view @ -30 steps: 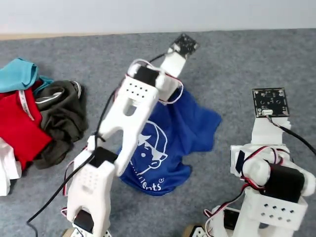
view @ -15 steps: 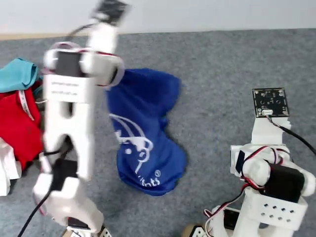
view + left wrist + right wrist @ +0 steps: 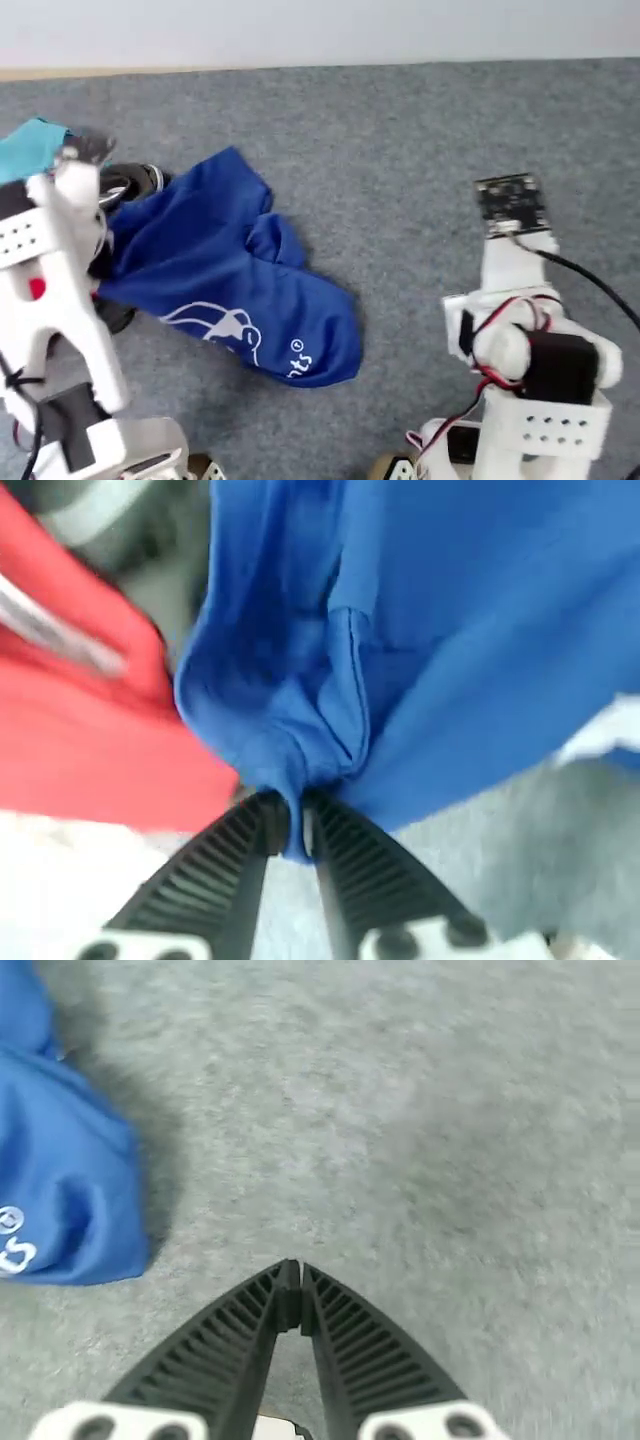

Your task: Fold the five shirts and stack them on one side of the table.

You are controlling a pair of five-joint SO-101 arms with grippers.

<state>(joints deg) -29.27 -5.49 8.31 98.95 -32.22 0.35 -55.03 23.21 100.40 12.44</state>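
On the left side of the bench (image 3: pixel 420 150), the left tool (image 3: pixel 295 825) pinches an edge of the blue shirt (image 3: pixel 230 290), which lies rumpled by the pile of other shirts (image 3: pixel 30 148). The shirt seems to be getting laid out for folding, so the right tool (image 3: pixel 293 1300), closed with nothing in it, should next grab the far end. Its white print (image 3: pixel 225 328) cannot be read.
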